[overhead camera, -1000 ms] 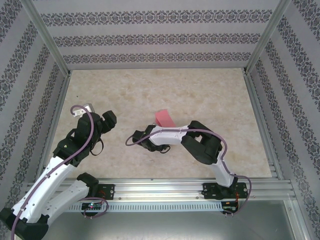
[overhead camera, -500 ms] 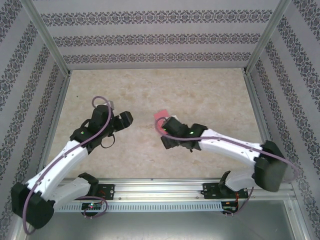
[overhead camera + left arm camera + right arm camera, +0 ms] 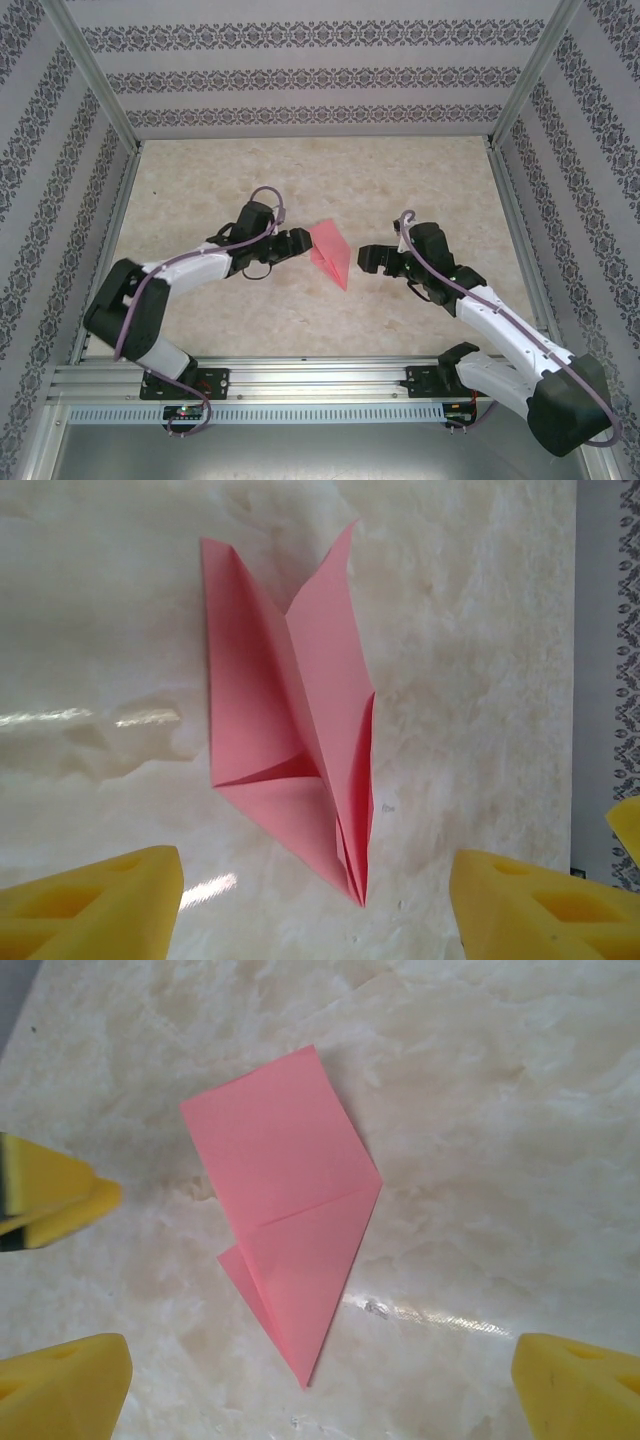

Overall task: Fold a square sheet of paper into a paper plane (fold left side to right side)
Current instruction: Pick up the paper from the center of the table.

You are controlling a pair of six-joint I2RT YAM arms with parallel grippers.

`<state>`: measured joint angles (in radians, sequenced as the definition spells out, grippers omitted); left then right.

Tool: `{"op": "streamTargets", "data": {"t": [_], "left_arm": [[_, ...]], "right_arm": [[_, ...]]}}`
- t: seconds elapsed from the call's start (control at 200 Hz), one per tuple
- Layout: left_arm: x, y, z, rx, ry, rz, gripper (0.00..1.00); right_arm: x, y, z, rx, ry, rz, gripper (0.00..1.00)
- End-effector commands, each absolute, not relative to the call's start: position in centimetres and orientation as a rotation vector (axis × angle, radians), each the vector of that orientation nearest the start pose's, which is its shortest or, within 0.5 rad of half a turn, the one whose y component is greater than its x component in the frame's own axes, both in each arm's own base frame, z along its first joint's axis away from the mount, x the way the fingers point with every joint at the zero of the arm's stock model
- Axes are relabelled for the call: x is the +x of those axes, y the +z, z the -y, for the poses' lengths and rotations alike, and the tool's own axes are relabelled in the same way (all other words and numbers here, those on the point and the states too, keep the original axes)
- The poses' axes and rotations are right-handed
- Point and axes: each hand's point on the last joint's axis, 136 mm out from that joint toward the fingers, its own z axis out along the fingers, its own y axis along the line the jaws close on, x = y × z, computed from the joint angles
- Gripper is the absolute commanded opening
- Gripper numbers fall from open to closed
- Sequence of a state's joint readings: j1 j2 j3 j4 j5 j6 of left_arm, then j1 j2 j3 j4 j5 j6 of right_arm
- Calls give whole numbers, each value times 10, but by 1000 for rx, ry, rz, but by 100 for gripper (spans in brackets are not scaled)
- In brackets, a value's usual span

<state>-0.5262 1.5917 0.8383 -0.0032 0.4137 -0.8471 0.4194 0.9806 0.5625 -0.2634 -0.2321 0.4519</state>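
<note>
The pink-red paper plane (image 3: 331, 253) lies on the table between both grippers, folded from the square sheet into a narrow dart with its point toward the arms. In the left wrist view the paper plane (image 3: 290, 730) has raised flaps along a centre crease. In the right wrist view the paper plane (image 3: 285, 1200) looks flat and kite-shaped. My left gripper (image 3: 298, 241) is open just left of it, its yellow fingers (image 3: 100, 905) apart and empty. My right gripper (image 3: 367, 257) is open just right of it, fingers (image 3: 580, 1385) spread wide, touching nothing.
The marble-patterned table (image 3: 320, 180) is enclosed by patterned walls and aluminium posts (image 3: 90, 70). An aluminium rail (image 3: 320, 378) carries the arm bases at the near edge. The left gripper's yellow pad (image 3: 55, 1200) shows at the left of the right wrist view.
The right arm has pulled away to the right, uncovering the paper. The left arm has swung right and now sits close beside the paper.
</note>
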Motion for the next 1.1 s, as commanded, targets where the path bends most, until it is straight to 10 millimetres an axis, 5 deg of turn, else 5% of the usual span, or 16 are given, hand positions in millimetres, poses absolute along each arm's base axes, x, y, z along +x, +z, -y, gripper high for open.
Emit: {"op": "streamTargets", "data": {"t": [0.0,0.275,0.515,0.754,1.099], "left_arm": [[345,117,300,-119,-1267,-2429,68],[362,86,325,-108,-1311,-2483,50],[358,74,327,-51,-1305,-2506,19],[347,81,317,21,-1281,-2495,3],[324,118,296,197,-1357,-2366,0]], "right_arm": [[262,145,-171,-99,878,-2280,98],[256,132,-163,-48,915,-2278,98],[260,136,-167,-65,1000,-2265,98],[273,139,-171,-101,1051,-2259,94],[290,158,-196,-312,1268,-2128,94]]}}
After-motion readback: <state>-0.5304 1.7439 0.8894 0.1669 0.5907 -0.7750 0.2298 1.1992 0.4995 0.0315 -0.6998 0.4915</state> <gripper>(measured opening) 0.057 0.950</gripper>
